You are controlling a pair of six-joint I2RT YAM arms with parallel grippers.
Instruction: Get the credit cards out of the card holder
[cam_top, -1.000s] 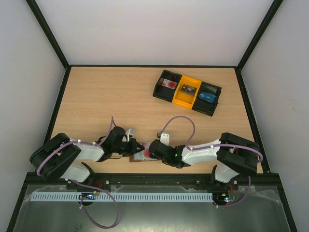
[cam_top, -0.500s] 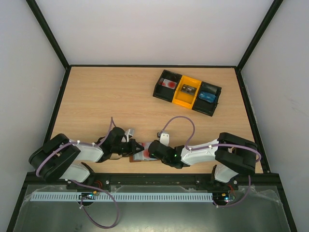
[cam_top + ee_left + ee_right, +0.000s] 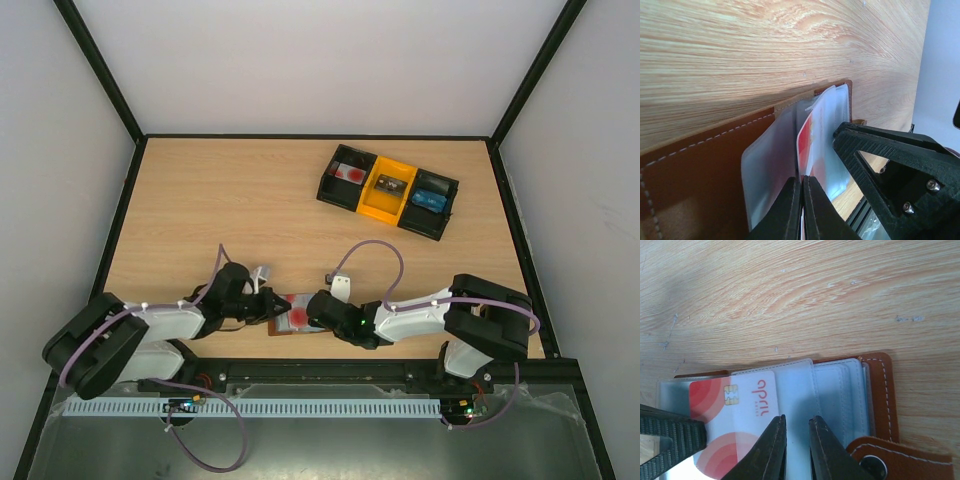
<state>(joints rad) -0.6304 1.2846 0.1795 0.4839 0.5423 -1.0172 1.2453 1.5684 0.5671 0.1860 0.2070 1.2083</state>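
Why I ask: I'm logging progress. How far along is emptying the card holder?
Done: the brown leather card holder lies open. In hand: the left gripper pinches a red-and-white chip card, mostly inside its sleeve; the right gripper only rests on the clear plastic sleeves. Left: pulling it free; none is out yet.

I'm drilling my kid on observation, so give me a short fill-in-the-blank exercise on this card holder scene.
The brown card holder lies ___ on the table.
The credit card has a white and ___ face.
The left gripper is ___ on that card.
The tray farther back has ___ bins.
Missing words: open, red, shut, three.
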